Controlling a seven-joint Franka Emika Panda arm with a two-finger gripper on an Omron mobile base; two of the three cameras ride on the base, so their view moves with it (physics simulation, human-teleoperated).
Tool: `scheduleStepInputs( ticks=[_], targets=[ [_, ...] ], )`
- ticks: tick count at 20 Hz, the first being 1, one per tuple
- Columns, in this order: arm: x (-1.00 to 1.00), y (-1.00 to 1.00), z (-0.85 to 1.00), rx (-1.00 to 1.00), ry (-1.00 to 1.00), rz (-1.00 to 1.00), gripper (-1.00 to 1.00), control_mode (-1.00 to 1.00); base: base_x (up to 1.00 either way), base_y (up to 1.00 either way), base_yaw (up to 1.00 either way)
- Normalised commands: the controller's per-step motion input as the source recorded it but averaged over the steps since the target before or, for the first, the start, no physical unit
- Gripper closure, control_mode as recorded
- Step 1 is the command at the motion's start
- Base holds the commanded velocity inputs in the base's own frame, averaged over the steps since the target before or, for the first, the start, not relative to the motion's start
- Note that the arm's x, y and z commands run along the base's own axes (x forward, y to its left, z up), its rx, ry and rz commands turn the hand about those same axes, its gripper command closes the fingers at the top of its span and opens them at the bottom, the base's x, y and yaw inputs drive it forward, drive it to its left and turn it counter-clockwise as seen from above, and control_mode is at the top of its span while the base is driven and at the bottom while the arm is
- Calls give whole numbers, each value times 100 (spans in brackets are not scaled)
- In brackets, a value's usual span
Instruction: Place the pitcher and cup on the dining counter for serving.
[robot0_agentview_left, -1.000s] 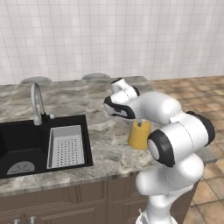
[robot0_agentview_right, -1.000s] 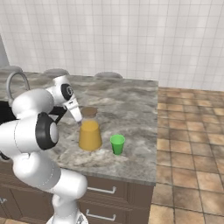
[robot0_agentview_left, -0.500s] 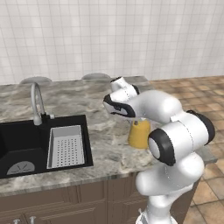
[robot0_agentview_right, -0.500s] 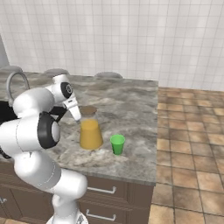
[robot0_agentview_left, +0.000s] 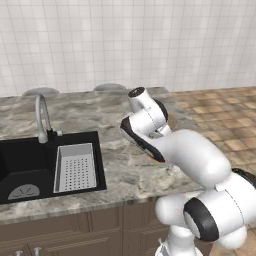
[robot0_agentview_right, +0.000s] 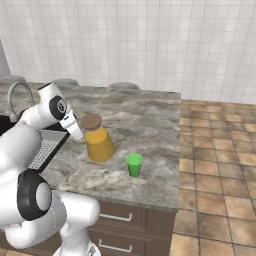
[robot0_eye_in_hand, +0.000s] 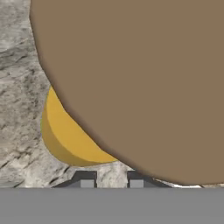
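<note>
Right base view: clear glass orange-juice pitcher with cork lid (robot0_agentview_right: 98, 141); small green tumbler (robot0_agentview_right: 134, 164) already standing on marbled worktop (robot0_agentview_right: 150, 115), pitcher held tilted by end effector (robot0_agentview_right: 80, 134).

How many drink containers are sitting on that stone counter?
1: the pitcher of orange juice is held tilted above the counter, and the small green cup stands apart beside it, nearer the counter's front edge.

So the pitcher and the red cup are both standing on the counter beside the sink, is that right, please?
No: the cup is green, not red, as the right base view shows. It does stand on the counter beside the sink, but the pitcher is held tilted above the counter.
</note>
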Motion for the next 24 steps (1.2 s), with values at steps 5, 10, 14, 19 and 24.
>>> scheduleStepInputs(
  ticks=[5, 10, 14, 19, 24],
  targets=[
    [-66, 0, 84, -6, -42, 22, 100, -100, 0, 0, 0],
    [-56, -16, 92, -1, -24, 28, 100, -100, 0, 0, 0],
    [-62, -67, 64, 0, -9, 36, 100, -100, 0, 0, 0],
    [-58, -46, 25, 0, -8, 29, 100, 100, -40, -31, 23],
    [0, 0, 0, 0, 0, 0, 100, 100, -100, -98, 49]
  ],
)
